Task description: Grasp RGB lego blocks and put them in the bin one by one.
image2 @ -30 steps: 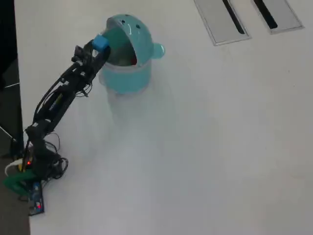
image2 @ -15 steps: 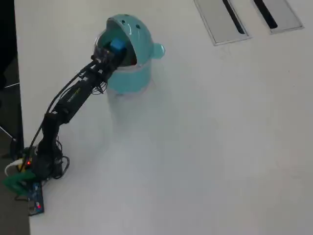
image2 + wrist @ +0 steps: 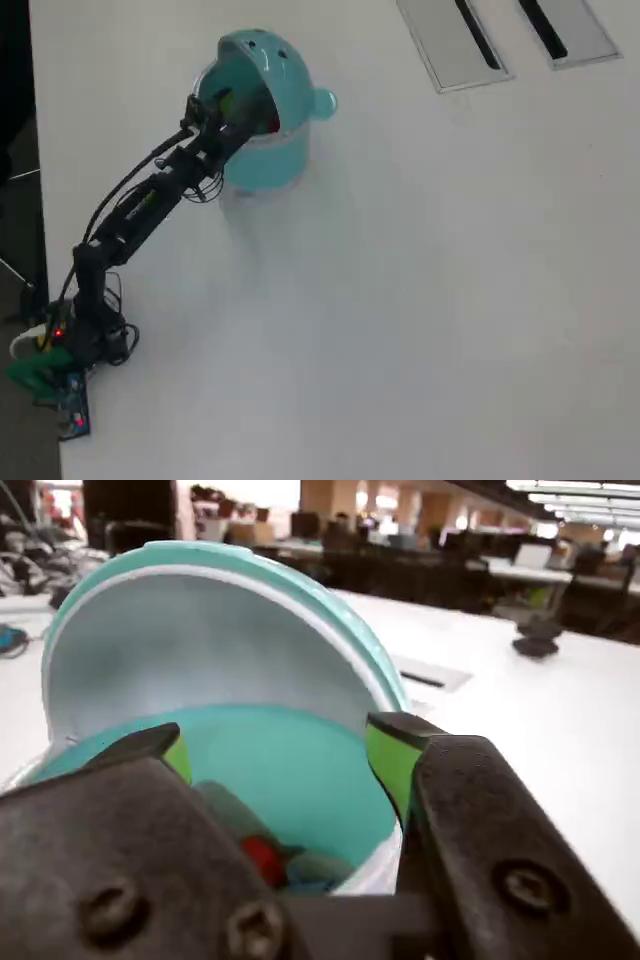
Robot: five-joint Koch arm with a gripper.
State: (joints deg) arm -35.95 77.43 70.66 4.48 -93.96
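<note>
In the wrist view the gripper (image 3: 285,760) is filling the lower half of the picture, its two dark jaws standing wide apart with nothing between them. The green pads (image 3: 388,762) are showing on the inner faces; the left pad is only a thin strip. The jaw bodies are blurred and cut off by the bottom edge. Just ahead of the jaws the bin (image 3: 290,770) is gaping open, its lid (image 3: 190,640) swung up and back so the pale inner face is looking at the camera. Down between the jaws, on the bin floor, a red block (image 3: 263,858) is lying beside a blue block (image 3: 318,870); both are small and soft-edged, and the gripper base is covering part of the floor. Something greyish is leaning left of the red block, too blurred to name. A yellow-green block is not making itself out here. The background room is blurred.

In the overhead view the arm (image 3: 140,205) is reaching up from the lower left, and the gripper (image 3: 222,105) is sitting at the bin's mouth, over its left rim (image 3: 262,165). The jaws are too small to judge here. A dark reddish spot is showing inside, right of the gripper. The lid (image 3: 285,70) is tipped away from the gripper. Two grey panels (image 3: 455,40) are lying far to the right, cut off by the top edge.
</note>
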